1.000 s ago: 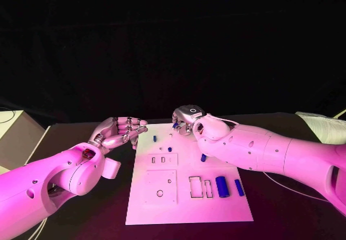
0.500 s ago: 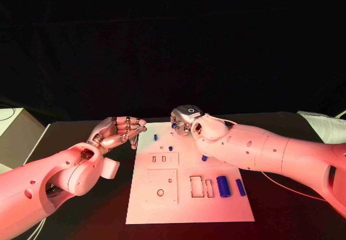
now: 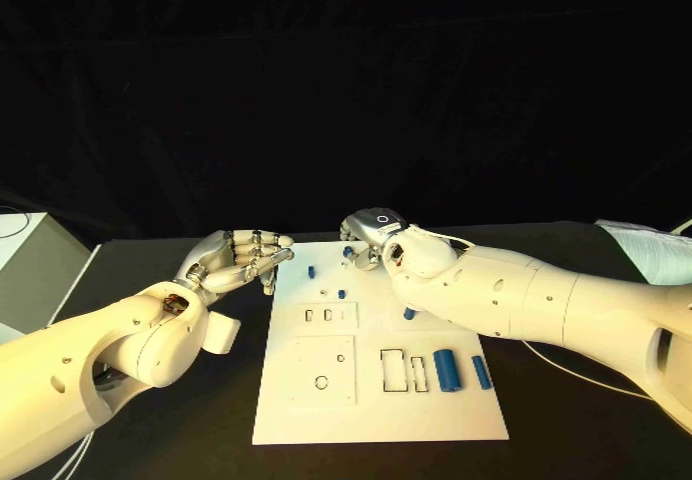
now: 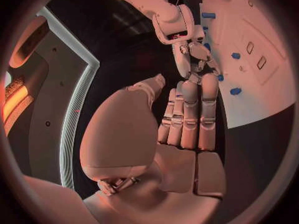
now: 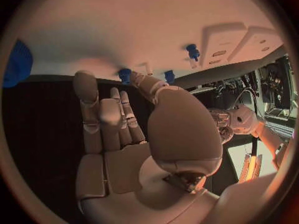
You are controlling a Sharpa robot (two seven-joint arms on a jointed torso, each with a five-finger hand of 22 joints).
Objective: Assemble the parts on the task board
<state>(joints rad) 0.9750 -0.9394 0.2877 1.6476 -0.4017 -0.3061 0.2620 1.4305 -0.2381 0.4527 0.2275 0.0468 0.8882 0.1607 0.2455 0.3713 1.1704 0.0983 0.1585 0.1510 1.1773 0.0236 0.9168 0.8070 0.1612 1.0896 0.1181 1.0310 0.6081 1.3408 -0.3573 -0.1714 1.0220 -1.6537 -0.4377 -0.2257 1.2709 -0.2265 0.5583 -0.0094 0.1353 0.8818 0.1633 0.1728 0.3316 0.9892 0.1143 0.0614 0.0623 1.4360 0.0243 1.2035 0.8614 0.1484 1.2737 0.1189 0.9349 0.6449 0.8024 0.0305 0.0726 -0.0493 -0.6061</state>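
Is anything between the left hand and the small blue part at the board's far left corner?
Nothing visible. The left hand sits just off the task board, holding nothing, and the blue part lies close beside its fingertips with only bare board between them.

From my station I see the black worktop [image 3: 173, 440], a pale box [image 3: 32, 262] standing at its left edge, a white bundle of cloth-like material [image 3: 646, 252] at its far right, and a thin cable [image 3: 577, 372] lying near it.
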